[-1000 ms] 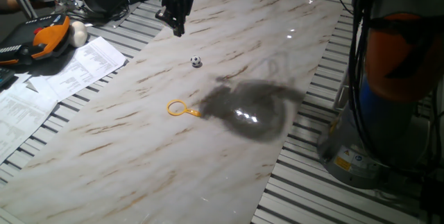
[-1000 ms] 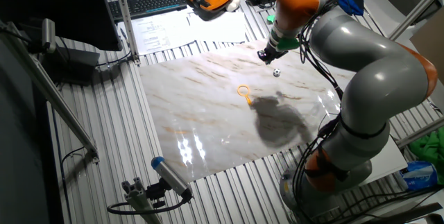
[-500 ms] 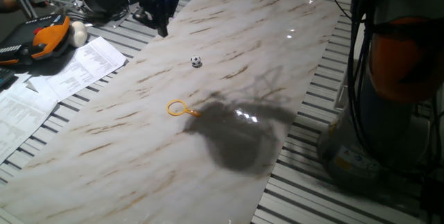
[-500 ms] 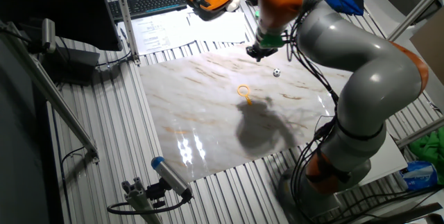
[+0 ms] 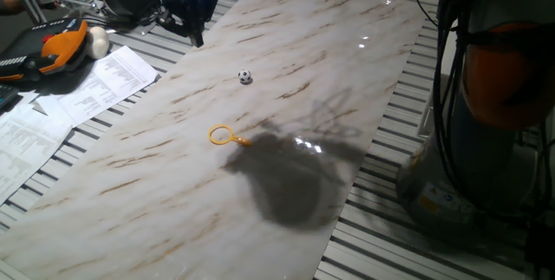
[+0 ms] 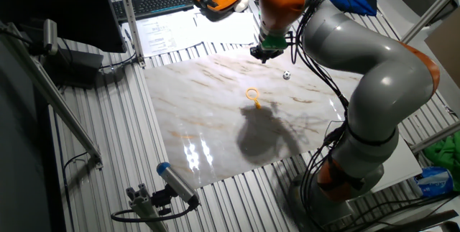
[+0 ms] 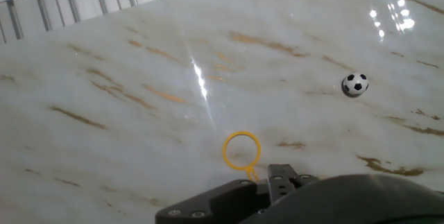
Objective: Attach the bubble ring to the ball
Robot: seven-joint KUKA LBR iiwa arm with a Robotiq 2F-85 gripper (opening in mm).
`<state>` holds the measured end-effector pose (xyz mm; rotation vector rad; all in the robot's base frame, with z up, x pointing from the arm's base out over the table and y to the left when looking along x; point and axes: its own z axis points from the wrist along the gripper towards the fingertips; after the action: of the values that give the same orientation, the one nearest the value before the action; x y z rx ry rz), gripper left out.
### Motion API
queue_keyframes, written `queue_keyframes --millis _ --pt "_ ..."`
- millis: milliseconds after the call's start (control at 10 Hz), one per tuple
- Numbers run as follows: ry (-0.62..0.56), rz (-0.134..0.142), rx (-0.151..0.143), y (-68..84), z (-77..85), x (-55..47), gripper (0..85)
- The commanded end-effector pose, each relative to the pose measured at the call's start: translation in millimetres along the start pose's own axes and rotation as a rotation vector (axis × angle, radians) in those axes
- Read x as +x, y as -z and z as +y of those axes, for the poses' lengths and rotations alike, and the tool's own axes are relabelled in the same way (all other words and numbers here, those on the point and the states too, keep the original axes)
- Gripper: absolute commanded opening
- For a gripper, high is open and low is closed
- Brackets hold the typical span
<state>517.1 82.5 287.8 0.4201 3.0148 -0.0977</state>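
Note:
The bubble ring (image 5: 222,135) is a thin yellow-orange loop with a short orange handle, lying flat on the marble board (image 5: 347,72). It also shows in the other fixed view (image 6: 252,95) and low in the hand view (image 7: 241,149). The ball (image 5: 245,76) is a tiny black-and-white football sitting apart from the ring, and it shows in the other fixed view (image 6: 286,75) and the hand view (image 7: 354,84). My gripper (image 5: 196,37) hangs above the board's far edge, away from both, in the other fixed view too (image 6: 260,52). Its fingers look closed to a point and hold nothing.
Printed papers (image 5: 78,89), an orange-and-black pendant (image 5: 52,50) and a plain off-white ball (image 5: 97,43) lie on the slatted table beside the board. A keyboard (image 6: 154,2) sits further back. The arm's dark shadow (image 5: 290,176) falls next to the ring.
My gripper has moved from above the board near the ball toward the board's far edge by the papers. The arm's shadow has shifted closer to the ring. Ring and ball have not moved.

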Motion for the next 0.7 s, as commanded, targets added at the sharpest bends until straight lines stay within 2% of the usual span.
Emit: queue_keyframes --millis 0,300,400,500,600 --pt "-0.002 0.001 -0.022 -1.9 0.8 2.1 0.0" --pt "-0.028 0.009 0.037 0.5 4.3 5.0 0.0" --pt "-0.012 0.036 0.045 0.5 4.3 5.0 0.0" --pt "-0.038 0.048 -0.002 0.5 4.3 5.0 0.0" --pt "-0.04 0.051 -0.017 0.5 4.3 5.0 0.0"
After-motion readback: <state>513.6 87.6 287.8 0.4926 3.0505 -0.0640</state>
